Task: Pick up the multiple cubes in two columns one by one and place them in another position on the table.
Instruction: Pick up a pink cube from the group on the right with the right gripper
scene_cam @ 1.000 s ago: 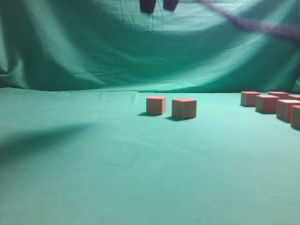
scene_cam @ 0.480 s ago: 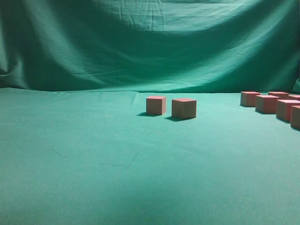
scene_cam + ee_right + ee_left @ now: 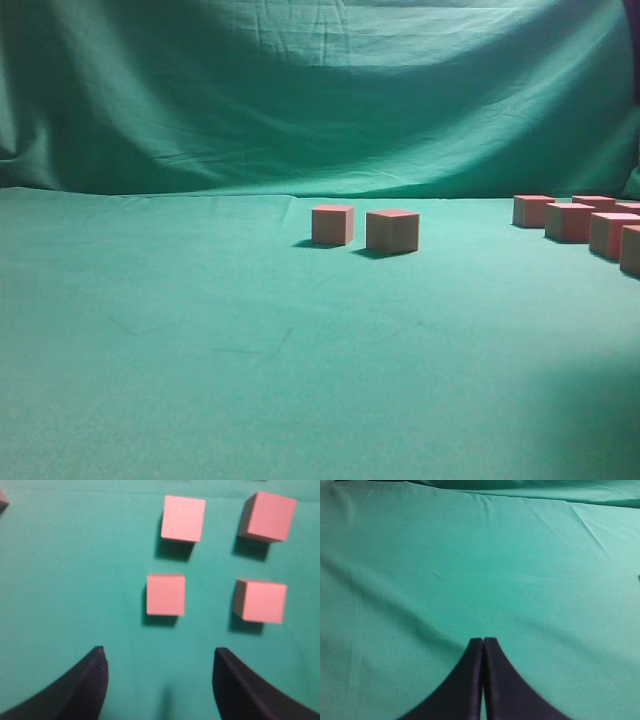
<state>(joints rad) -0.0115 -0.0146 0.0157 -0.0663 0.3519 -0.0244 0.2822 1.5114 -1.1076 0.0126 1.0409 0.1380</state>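
Cubes in two columns [image 3: 215, 560] sit on the green cloth [image 3: 200, 340] directly ahead of your right gripper [image 3: 160, 680], four visible in the right wrist view as a two-by-two block. Take the near-left cube [image 3: 166, 594] as your landmark: it lies just beyond the gap between the spread jaws, about on the midline, faces roughly square to the jaw line. The near-right cube [image 3: 261, 600] stands to its right with clear cloth between; the far-left cube [image 3: 183, 518] and far-right cube [image 3: 268, 516] are behind it. The right gripper is wide open, holding nothing, looking steeply down, so judge it the nearer arm for the next pick. A cube has no long axis; any face pair should suit the jaws. In the exterior view, two placed cubes [image 3: 365, 227] stand well left of the column cluster [image 3: 585, 222] at the right edge. Your left gripper [image 3: 483, 645] has its tips pressed together, empty, over bare cloth with no cube in its view.
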